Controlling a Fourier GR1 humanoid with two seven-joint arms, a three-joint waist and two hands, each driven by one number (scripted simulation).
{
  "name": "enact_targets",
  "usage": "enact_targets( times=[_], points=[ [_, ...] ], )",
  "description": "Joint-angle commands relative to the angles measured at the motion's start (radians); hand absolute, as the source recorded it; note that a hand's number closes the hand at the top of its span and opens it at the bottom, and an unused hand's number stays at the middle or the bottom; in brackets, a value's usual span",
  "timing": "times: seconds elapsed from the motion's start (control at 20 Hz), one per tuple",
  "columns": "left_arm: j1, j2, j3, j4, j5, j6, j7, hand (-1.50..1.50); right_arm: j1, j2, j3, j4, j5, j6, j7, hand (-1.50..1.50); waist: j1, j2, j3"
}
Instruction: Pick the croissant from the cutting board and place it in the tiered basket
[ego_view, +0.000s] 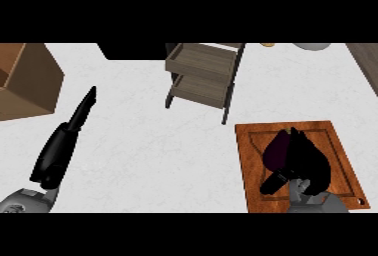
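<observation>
The wooden cutting board (255, 145) lies at the right front of the white counter. On it lies a dark purplish, rounded item (275, 150), mostly in view; I cannot make out a croissant's shape or colour. My right hand (304, 162) is over the board, its fingers stretched along the right side of this item and its thumb spread out to the lower left. The grey-brown tiered basket (201, 62) stands behind the board at the centre back, with both shelves bare. My left hand (59, 145) lies at the left, fingers straight and pointing away, holding nothing.
A wooden box (26, 80) stands at the far left. A dark block (133, 50) sits at the back beside the basket. A white dish (314, 46) and a small yellow thing (267, 44) show at the back right edge.
</observation>
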Motion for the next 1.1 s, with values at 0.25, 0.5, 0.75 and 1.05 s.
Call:
enact_targets(
  times=[0.25,0.5,0.75,1.05],
  points=[
    [0.003,-0.005,0.02,-0.023,0.004,-0.017,0.013,0.0,0.037,0.074,-0.033,-0.093,0.119,0.173,0.257,-1.5,-0.006,-0.002,0.001],
    [0.055,-0.019,0.021,-0.006,-0.014,-0.003,-0.03,0.0,0.082,0.045,-0.087,-0.195,0.184,0.246,0.22,-1.5,-0.007,-0.001,0.001],
    [0.017,-0.031,0.043,0.03,-0.01,-0.026,-0.033,0.0,0.116,0.114,-0.102,-0.177,0.256,0.243,0.16,-1.5,-0.008,0.004,0.002],
    [0.017,-0.012,0.066,-0.009,0.001,-0.075,-0.014,0.0,0.107,0.162,-0.146,-0.173,0.278,0.248,0.143,-1.5,0.001,0.002,0.003]
  ],
)
